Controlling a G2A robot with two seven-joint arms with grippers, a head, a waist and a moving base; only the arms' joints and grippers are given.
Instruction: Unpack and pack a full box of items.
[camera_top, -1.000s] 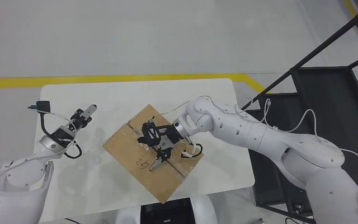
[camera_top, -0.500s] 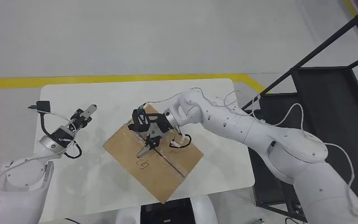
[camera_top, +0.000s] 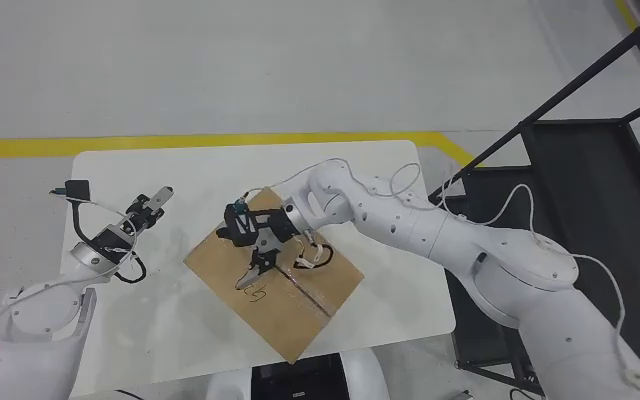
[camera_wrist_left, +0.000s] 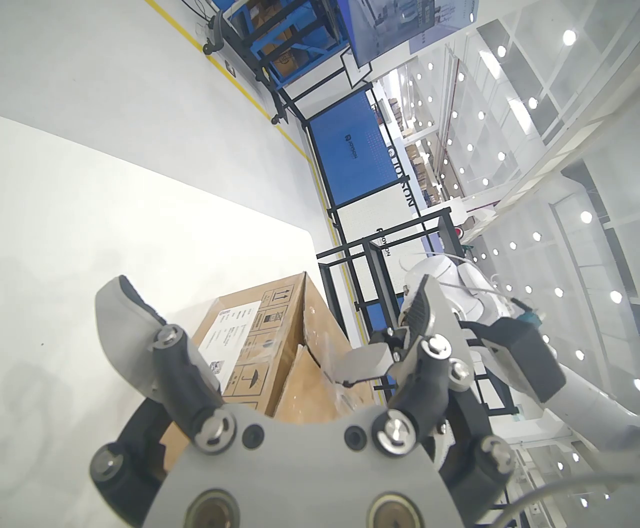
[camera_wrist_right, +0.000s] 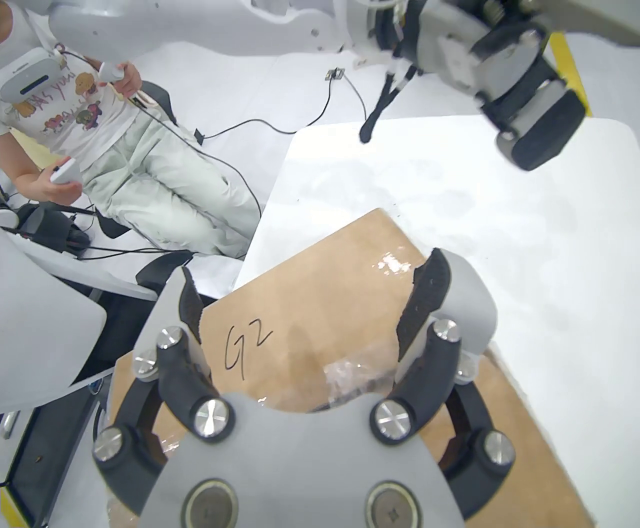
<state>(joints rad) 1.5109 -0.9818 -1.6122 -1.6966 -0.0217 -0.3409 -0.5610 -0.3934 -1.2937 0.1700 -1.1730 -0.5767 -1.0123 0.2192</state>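
Cardboard box (camera_top: 290, 290) has its flaps down, so you can't see the contents. The clear tape (camera_wrist_right: 350, 374) on the centre seam is crinkled and partly hidden behind the right gripper (camera_wrist_right: 308, 272). Marker "G2" (camera_wrist_right: 248, 344) is on the top flap. There's a white label (camera_wrist_left: 235, 325) with handling symbols on one side wall, text too small to read. Box sits skewed mid-table (camera_top: 380, 180), one corner at the front edge. Right gripper hovers over the box top, spread wide, empty. Left gripper (camera_top: 160, 197) is by the left edge, off the box, also wide and empty.
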